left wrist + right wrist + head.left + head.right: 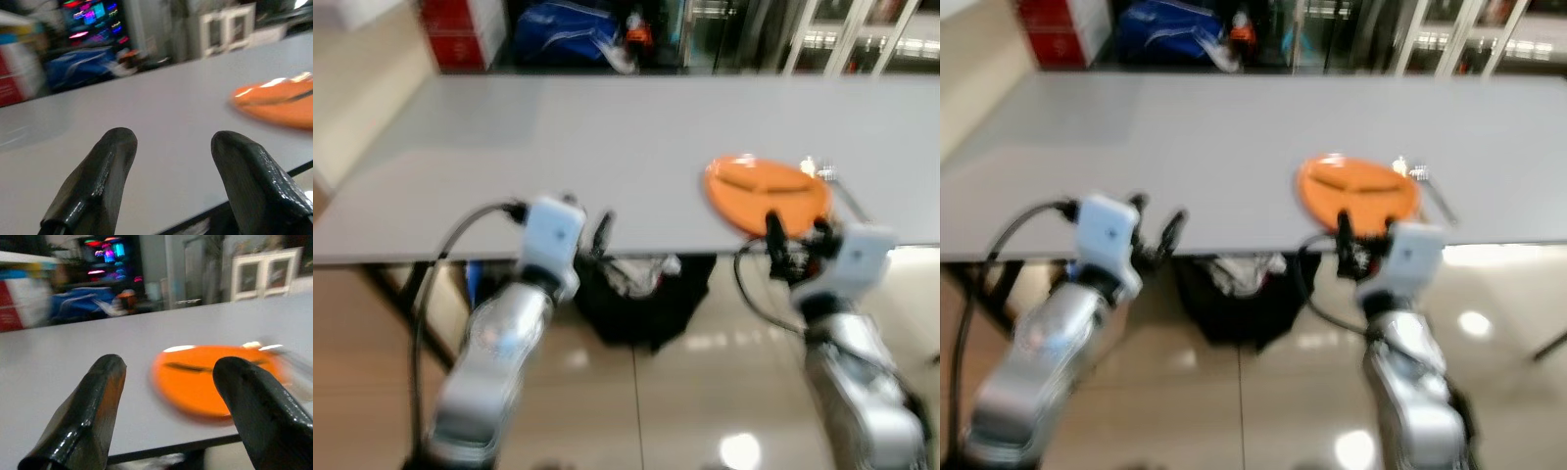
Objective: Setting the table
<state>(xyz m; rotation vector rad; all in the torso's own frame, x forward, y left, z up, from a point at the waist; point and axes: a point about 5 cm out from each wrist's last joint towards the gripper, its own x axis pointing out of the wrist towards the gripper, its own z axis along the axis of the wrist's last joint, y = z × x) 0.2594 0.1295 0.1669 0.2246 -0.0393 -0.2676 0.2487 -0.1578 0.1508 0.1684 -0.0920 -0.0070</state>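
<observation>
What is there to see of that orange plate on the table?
The orange plate is a round, flat dish, plastic by its look, lying level on the grey table near its front edge. A dark thin streak crosses its face. Something silvery and blurred lies by its far right side. The right gripper hovers open just before it, not touching.

Two silver metallic arms, white boxy wrist housings, black cables looping off; left end effector (590,238) and right end effector (795,235) with long glossy black fingers.
</observation>
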